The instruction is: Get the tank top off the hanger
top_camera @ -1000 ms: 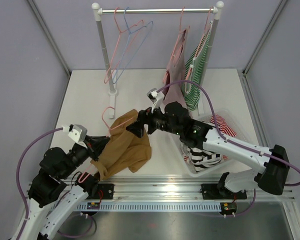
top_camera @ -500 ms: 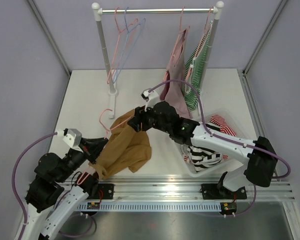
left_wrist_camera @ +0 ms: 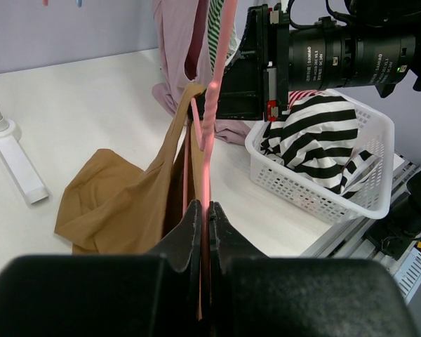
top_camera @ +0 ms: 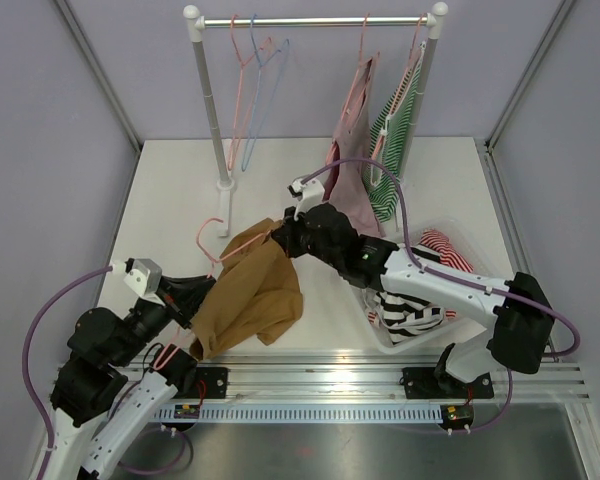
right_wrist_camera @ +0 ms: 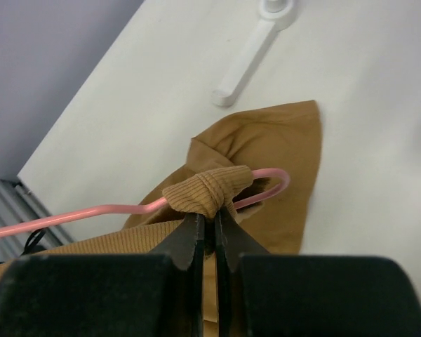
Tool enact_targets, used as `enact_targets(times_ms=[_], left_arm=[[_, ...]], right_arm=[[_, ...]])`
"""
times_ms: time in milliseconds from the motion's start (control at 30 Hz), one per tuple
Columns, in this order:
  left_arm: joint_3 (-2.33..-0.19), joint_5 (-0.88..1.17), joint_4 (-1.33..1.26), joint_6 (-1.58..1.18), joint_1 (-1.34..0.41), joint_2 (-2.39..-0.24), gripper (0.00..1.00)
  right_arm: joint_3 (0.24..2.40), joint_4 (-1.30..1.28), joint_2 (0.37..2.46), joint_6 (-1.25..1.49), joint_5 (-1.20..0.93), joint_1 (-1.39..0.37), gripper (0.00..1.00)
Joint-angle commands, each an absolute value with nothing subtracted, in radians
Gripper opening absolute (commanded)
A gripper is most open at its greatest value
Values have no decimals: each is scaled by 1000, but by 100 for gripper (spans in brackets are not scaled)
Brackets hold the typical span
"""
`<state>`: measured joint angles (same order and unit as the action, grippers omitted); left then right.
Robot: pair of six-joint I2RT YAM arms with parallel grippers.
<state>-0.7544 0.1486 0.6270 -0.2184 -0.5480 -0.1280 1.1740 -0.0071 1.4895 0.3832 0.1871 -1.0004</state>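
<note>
The brown tank top [top_camera: 250, 295] lies crumpled on the table, still threaded on a pink hanger [top_camera: 204, 238]. My left gripper [top_camera: 200, 292] is shut on the hanger's wire [left_wrist_camera: 212, 119], which runs up from its jaws [left_wrist_camera: 205, 210] with the tank top [left_wrist_camera: 116, 203] draped beside it. My right gripper [top_camera: 277, 238] is shut on a ribbed strap of the tank top [right_wrist_camera: 209, 188], bunched over the curved end of the hanger [right_wrist_camera: 270, 189]; its fingertips [right_wrist_camera: 212, 223] pinch the cloth just under the wire.
A clothes rack [top_camera: 315, 20] stands at the back with bare hangers [top_camera: 252, 70], a pink garment [top_camera: 352, 150] and a green striped one [top_camera: 392, 140]. Its foot [top_camera: 224, 183] sits near the tank top. A white basket [top_camera: 395, 340] of striped clothes is at the right.
My right gripper has moved down onto the tank top's strap and shut on it. The left gripper stays shut on the hanger. The bare hangers on the rack have swung.
</note>
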Motion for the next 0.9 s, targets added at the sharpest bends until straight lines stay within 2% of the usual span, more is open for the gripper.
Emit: enact_targets(times_ms=[0, 267, 467, 567, 700, 800, 867], left_arm=[[-759, 147, 552, -229, -549, -121, 0], [-759, 150, 535, -232, -549, -129, 0], [-767, 98, 491, -244, -548, -132, 0], [-788, 106, 459, -262, -548, -155, 0], [-842, 120, 368, -296, -548, -244, 0], [-896, 123, 275, -298, -548, -319, 0], [-928, 127, 201, -293, -548, -407, 0]], right_arm=[[1203, -80, 1442, 354, 363, -963, 0], [1210, -144, 1439, 371, 276, -819, 0], [1215, -135, 1466, 379, 161, -807, 0], [1209, -95, 1468, 391, 7, -808, 0], [1174, 71, 1448, 461, -401, -808, 0], [1135, 185, 1422, 514, -581, -811, 0], [1126, 193, 1396, 522, -598, -831, 0]])
